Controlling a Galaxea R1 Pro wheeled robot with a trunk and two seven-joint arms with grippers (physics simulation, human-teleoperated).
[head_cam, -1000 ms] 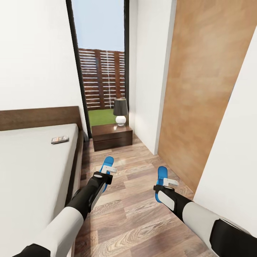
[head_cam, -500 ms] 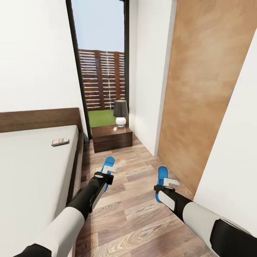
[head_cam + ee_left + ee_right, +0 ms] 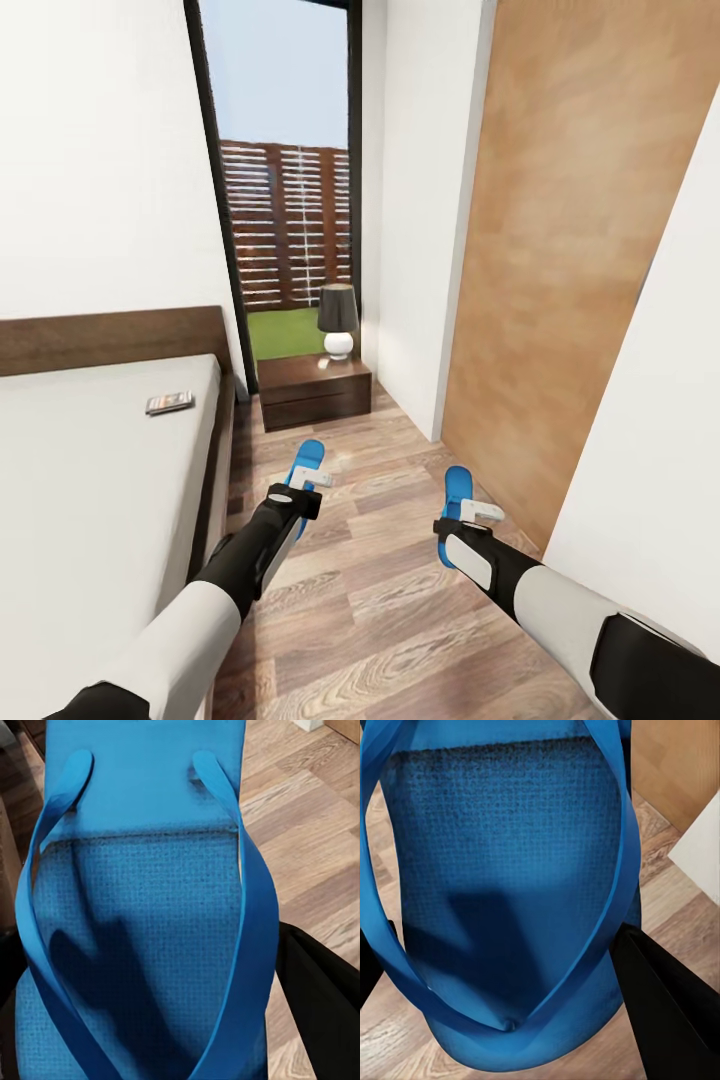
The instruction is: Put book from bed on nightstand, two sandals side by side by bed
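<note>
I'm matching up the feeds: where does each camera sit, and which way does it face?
Head view: on the head, looking forward and down past the bed toward the nightstand; both arms show.
Left wrist view: near the left gripper, facing its sandal; dark fingers at the edges.
Right wrist view: near the right gripper, facing the other sandal.
Shared: both sandals and the floor.

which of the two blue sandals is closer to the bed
The flat bright blue sandal in the left claw; it hangs beside the grey-mattressed, dark-framed bed, while the right claw's sandal hangs nearer the wood-panelled wall.
</note>
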